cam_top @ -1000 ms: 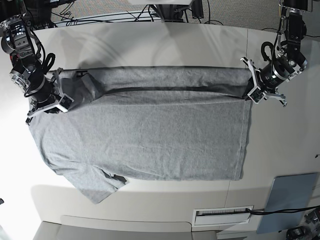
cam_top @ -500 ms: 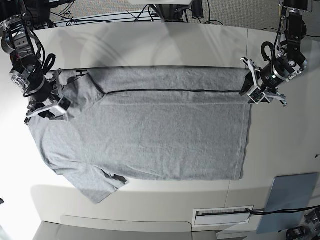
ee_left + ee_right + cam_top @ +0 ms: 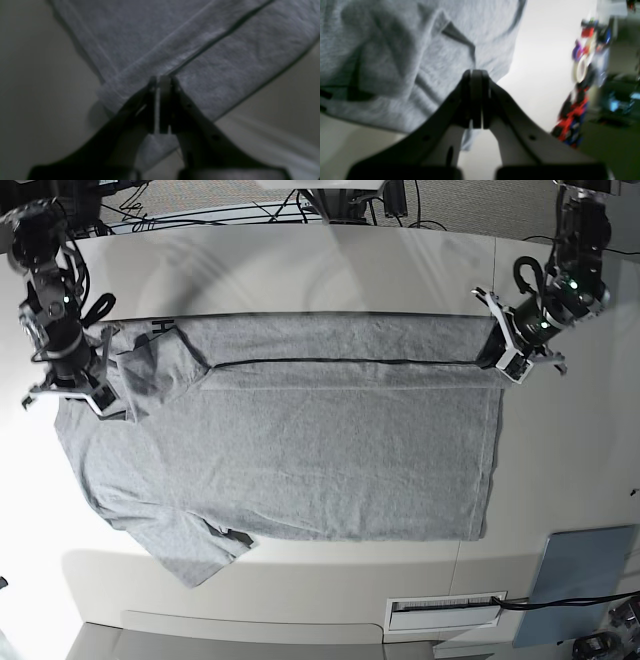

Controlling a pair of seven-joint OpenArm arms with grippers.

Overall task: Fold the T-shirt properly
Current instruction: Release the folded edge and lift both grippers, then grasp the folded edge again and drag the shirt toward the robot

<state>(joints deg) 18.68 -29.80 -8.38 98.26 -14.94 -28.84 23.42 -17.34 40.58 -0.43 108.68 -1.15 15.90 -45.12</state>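
Note:
The grey T-shirt [image 3: 300,450] lies spread flat on the white table [image 3: 330,265]. Its far strip is folded toward me along a dark crease [image 3: 340,362], and black lettering [image 3: 160,327] peeks out at the far left corner. My left gripper [image 3: 495,352] is shut at the right end of that crease, by the hem. In the left wrist view its tips [image 3: 161,80] meet over the folded hem [image 3: 150,37], with no cloth seen between them. My right gripper [image 3: 108,395] is shut at the sleeve end. Its tips [image 3: 475,72] hover over rumpled cloth [image 3: 395,50].
A grey-blue pad [image 3: 585,580] lies at the near right corner and a white slotted plate [image 3: 445,612] at the near edge. Cables [image 3: 200,210] run behind the table. Blurred coloured items [image 3: 582,75] stand off the table's side in the right wrist view.
Both grippers stayed shut. The strip now lies flat. Both arms have drawn back slightly from the cloth.

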